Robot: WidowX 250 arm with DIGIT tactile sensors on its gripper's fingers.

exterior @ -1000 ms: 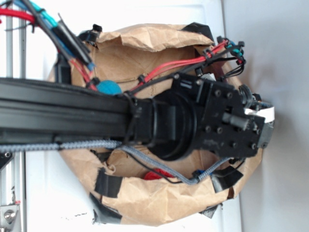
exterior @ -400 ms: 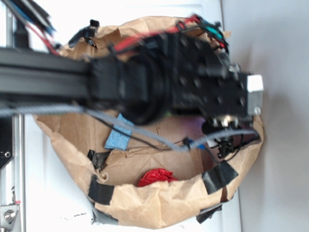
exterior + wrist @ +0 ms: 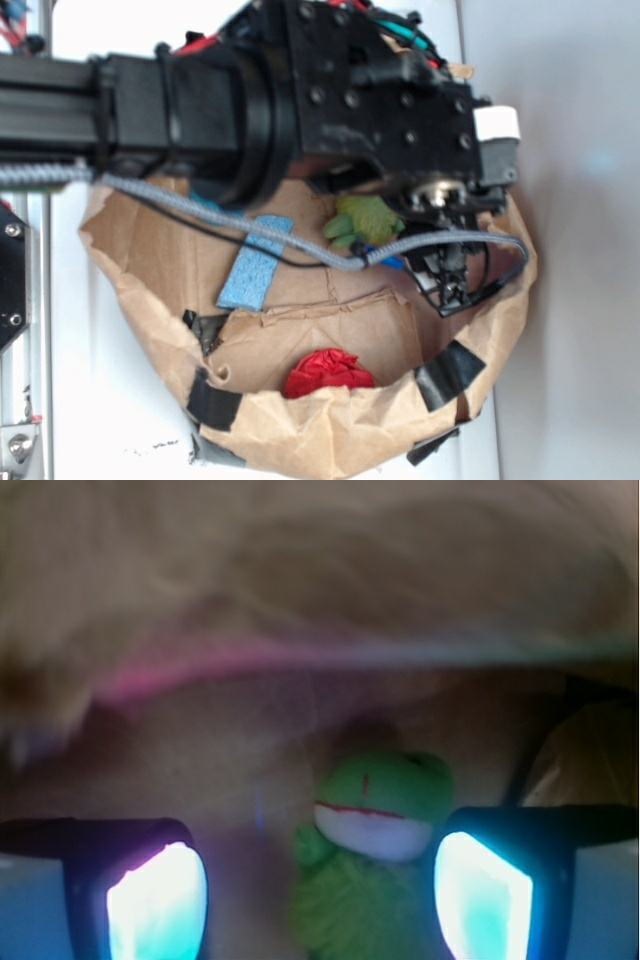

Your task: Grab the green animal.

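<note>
The green animal [image 3: 362, 220] is a lime-green plush frog lying inside a crumpled brown paper bag [image 3: 330, 435], just below the black wrist housing [image 3: 400, 110] in the exterior view. In the wrist view the frog [image 3: 375, 865] faces the camera, showing its white mouth with a red line. My gripper [image 3: 320, 900] is open, and the frog sits in the gap nearer the right finger [image 3: 485, 895] than the left finger [image 3: 155, 900]. I see no contact between the pads and the plush.
A red cloth lump [image 3: 328, 372] lies by the bag's lower rim. A light blue patch [image 3: 255, 265] sits on the bag floor to the frog's left. A grey cable [image 3: 250, 232] crosses the bag. Black tape [image 3: 450, 372] holds the paper wall.
The arm has swung toward the top of the exterior view. The frog and blue patch are uncovered; the blue ball seen earlier is hidden behind the arm.
</note>
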